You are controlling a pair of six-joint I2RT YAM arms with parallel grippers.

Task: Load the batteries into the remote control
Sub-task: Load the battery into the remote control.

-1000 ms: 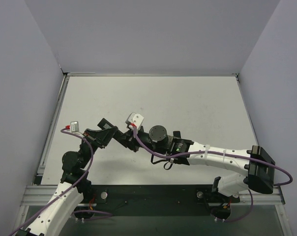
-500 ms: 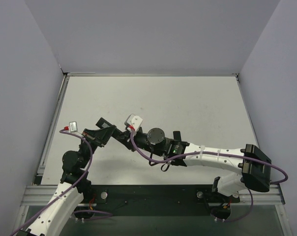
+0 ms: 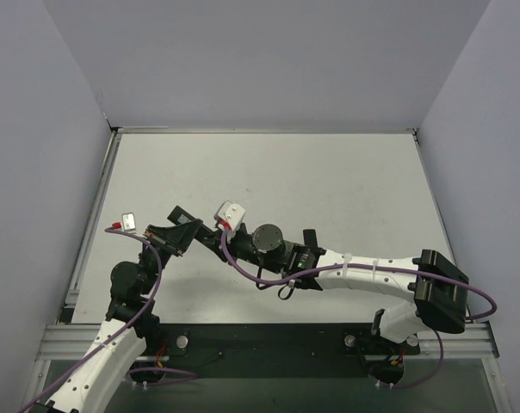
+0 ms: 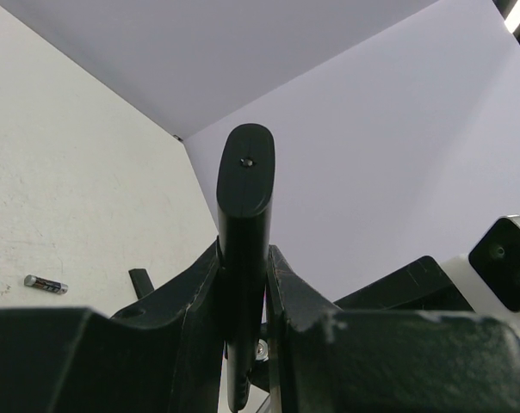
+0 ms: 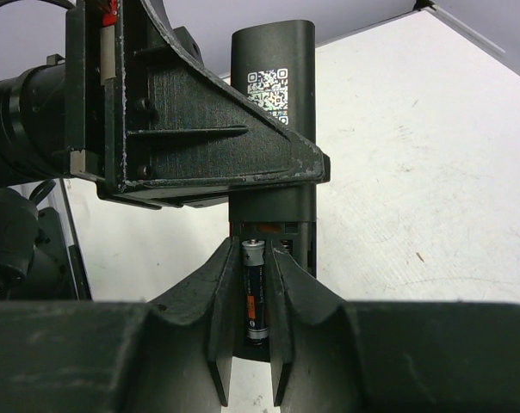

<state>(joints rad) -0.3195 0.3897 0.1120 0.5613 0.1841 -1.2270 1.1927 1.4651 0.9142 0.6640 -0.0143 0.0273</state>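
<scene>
My left gripper (image 4: 243,258) is shut on the remote control (image 4: 245,198), a slim black bar held on edge above the table. From the right wrist its back shows a QR sticker (image 5: 273,82), and its open battery compartment faces me. My right gripper (image 5: 251,255) is just opening in front of one battery (image 5: 255,292), which lies lengthwise in the left slot of that compartment. The spring of the other slot (image 5: 287,249) is bare. A second battery (image 4: 46,284) lies on the table. From above, both grippers meet left of centre, left (image 3: 191,229) and right (image 3: 219,243).
A short black cover piece (image 4: 140,281) lies on the table close to the loose battery. The white table (image 3: 329,181) is walled on three sides. The right arm (image 3: 363,274) stretches across the near edge, over the metal rail (image 3: 269,337).
The right arm has crept left toward the left gripper, its elbow and forearm shifting left with it. The left arm and the remote have stayed put.
</scene>
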